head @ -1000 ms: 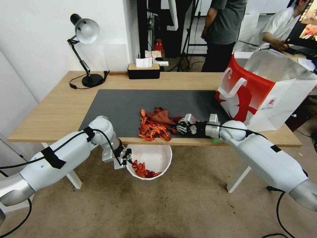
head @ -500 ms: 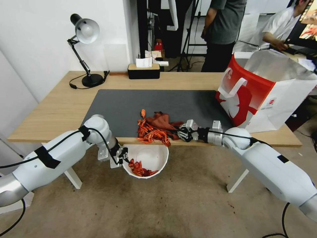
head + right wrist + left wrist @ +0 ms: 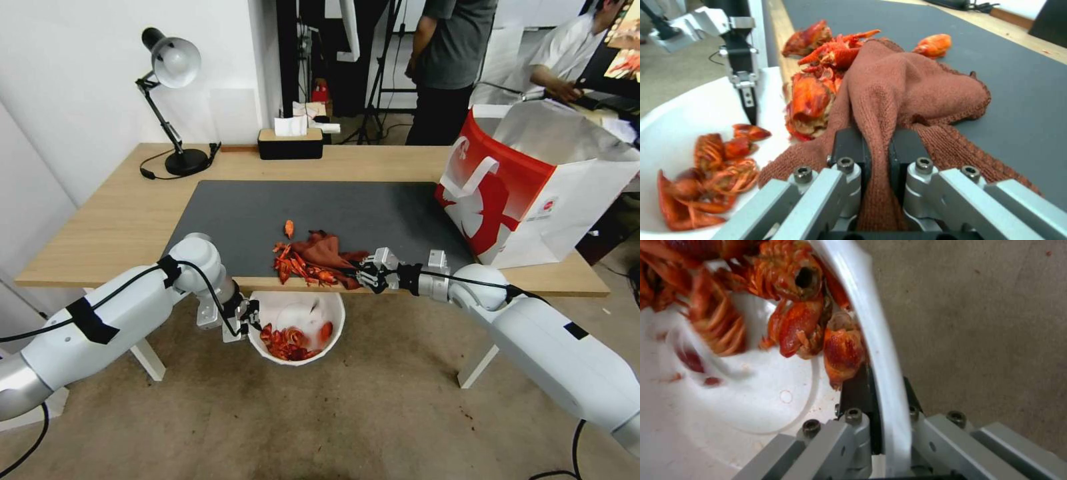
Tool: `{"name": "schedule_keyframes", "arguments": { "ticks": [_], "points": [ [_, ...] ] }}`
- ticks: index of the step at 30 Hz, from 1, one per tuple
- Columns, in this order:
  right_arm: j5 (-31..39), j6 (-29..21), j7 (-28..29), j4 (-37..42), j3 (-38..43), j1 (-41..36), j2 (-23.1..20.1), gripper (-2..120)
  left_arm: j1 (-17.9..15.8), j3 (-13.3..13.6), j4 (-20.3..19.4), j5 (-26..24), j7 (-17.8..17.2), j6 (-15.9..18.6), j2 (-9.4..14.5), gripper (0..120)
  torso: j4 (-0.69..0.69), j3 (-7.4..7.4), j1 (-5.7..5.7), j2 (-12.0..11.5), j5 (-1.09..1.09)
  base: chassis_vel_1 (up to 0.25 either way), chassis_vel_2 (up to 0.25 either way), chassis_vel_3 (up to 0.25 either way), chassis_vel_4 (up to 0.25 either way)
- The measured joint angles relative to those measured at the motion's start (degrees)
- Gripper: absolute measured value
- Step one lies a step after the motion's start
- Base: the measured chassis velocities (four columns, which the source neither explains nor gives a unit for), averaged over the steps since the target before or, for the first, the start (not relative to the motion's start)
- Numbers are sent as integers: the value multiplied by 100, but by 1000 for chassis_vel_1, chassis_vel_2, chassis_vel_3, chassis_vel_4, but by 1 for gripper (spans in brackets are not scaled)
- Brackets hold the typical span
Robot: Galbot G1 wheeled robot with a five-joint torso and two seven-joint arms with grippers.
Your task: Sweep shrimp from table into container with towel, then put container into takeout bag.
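Below the light-wood table point(image 3: 100, 220) edge, my left gripper point(image 3: 252, 319) pinches the round white paper container point(image 3: 330, 333); my right gripper point(image 3: 363, 272) clamps the rust-red cloth towel point(image 3: 323, 250) beside orange-red shrimp point(image 3: 297, 267).

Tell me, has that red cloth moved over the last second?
Yes. The towel, pinched by the right gripper, has slid toward the table's near edge, pushing shrimp into the container.

Glossy white arm shells, black tape bands, black cables, grey screw-studded links, seemingly black jaws.
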Motion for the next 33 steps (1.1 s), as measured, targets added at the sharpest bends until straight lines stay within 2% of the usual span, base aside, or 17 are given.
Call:
{"name": "schedule_keyframes", "arguments": {
  "ticks": [26,33],
  "points": [
    [-155,-56,51,1221,484,-1119,-349,5,9,2,3,1,16,22,-1,0,0,0,0,0,0,0,0,0,0],
    [-164,-94,30,1570,742,-1445,-424,5,20,-19,-19,0,17,25,86,0,0,0,0,0,0,0,0,0,0]
  ]
}}
